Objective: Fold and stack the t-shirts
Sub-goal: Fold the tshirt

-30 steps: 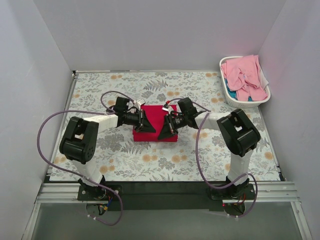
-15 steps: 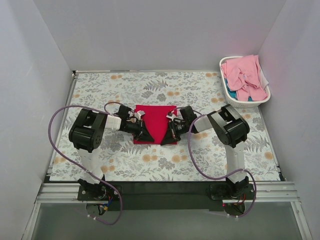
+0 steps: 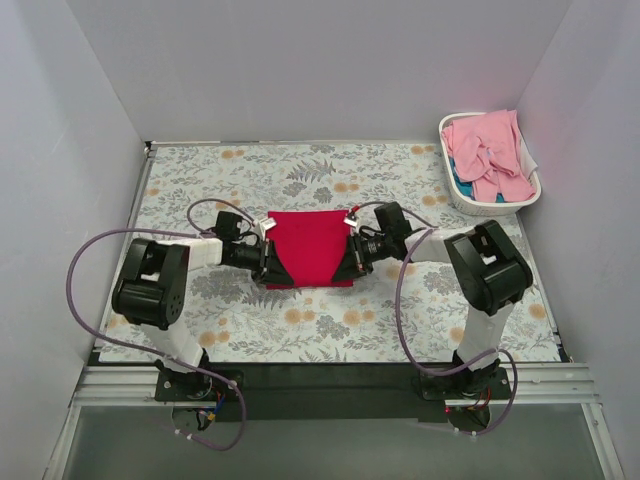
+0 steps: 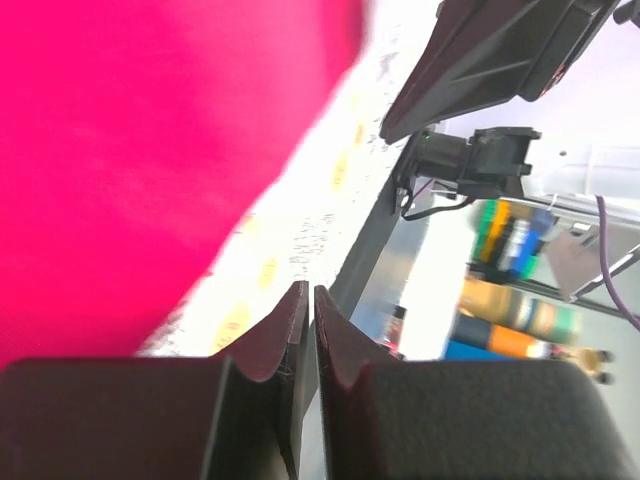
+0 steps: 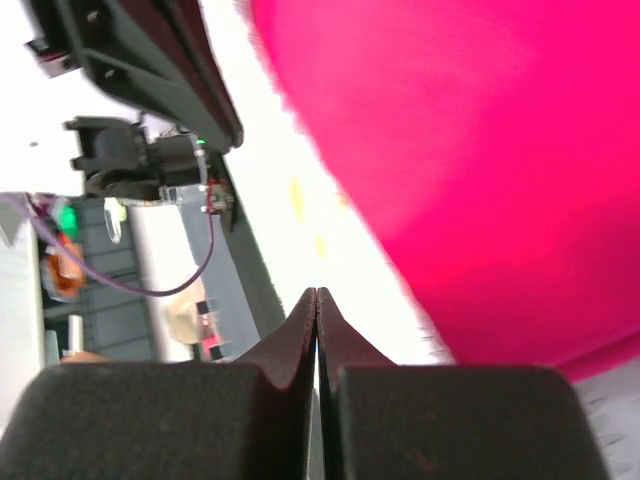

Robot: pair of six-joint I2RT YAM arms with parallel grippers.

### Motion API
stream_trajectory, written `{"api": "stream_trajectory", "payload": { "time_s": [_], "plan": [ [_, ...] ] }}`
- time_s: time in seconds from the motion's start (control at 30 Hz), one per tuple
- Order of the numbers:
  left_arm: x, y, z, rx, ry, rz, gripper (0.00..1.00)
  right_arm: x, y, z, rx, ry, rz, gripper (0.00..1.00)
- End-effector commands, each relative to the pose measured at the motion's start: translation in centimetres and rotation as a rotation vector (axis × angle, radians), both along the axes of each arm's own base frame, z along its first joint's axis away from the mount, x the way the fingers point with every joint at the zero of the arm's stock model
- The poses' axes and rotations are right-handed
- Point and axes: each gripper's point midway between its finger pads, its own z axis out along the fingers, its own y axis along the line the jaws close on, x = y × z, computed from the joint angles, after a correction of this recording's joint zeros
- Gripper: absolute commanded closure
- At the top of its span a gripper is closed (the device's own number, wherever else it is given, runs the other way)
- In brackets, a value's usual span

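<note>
The crimson red t-shirt [image 3: 311, 247] lies folded into a flat rectangle on the flowered table cover, mid-table. My left gripper [image 3: 274, 268] lies low at its left edge, and my right gripper [image 3: 350, 266] lies low at its right edge. In the left wrist view the left gripper [image 4: 307, 290] is shut with nothing between the jaws, and the red cloth [image 4: 130, 130] lies beside it. In the right wrist view the right gripper [image 5: 316, 292] is shut and empty, with the red cloth [image 5: 480, 150] beside it. Several pale pink t-shirts [image 3: 489, 153] are heaped in the basket.
The white laundry basket [image 3: 462, 198] stands at the back right corner against the right wall. Grey walls close in the left, back and right sides. The flowered table cover [image 3: 200, 190] ends at a black strip in front of the arm bases.
Both grippers have moved outward from over the red shirt to its left and right edges. The shirt now shows as a full rectangle.
</note>
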Motion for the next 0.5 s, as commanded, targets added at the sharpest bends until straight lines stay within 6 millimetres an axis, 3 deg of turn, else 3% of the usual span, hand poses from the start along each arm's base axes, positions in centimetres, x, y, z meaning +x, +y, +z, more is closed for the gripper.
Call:
{"api": "stream_trajectory", "payload": {
  "time_s": [0.0,0.07,0.13,0.3,0.47],
  "plan": [
    [0.3,0.3,4.0,-0.043,-0.154,-0.017,0.95,1.2,0.8,5.7,0.093,-0.17,0.038,0.99],
    [0.6,0.2,4.7,-0.049,-0.177,-0.012,0.95,1.4,1.4,6.7,0.11,-0.203,0.051,0.99],
    [1.3,0.1,4.3,-0.03,-0.175,0.013,0.96,1.6,1.9,6.5,0.111,-0.208,0.061,0.99],
    [2.3,0.7,0.4,0.028,-0.089,0.031,0.97,1.9,2.8,2.8,0.082,-0.137,0.096,0.99],
    [2.7,2.9,-3.2,0.09,0.007,0.091,0.97,2.4,0.9,-1.9,0.01,-0.104,0.073,0.99]
  ]
}}
